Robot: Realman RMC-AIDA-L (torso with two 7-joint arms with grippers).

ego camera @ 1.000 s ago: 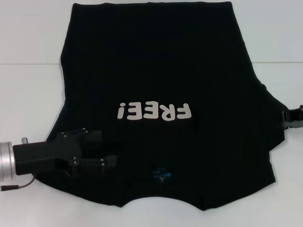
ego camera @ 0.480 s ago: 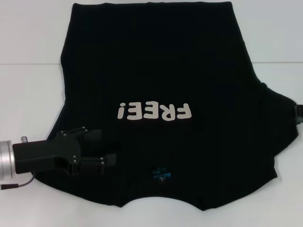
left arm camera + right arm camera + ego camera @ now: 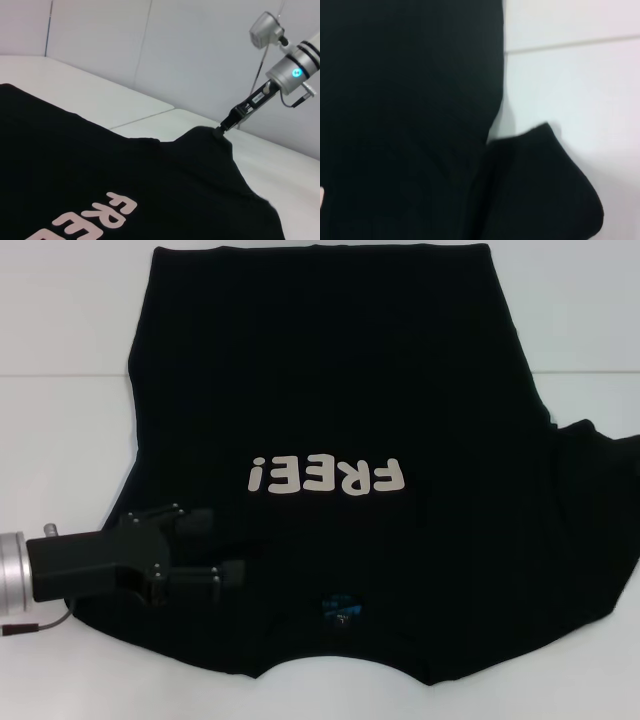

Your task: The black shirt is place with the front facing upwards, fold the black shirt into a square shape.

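- Shirt (image 3: 330,390) flat on white surface (image 3: 60,440), print up, collar nearest robot.
- Left claw (image 3: 205,550) spread apart, over near-left shoulder area.
- Right claw (image 3: 223,125) pinched on shirt's sleeve, lifting it into a peak.

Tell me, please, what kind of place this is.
Probably a robot lab or test bench, not a home. A plain white table holds only the black shirt, bare pale walls stand behind it, and the left gripper hovers open over the shirt while the right gripper works at a sleeve.
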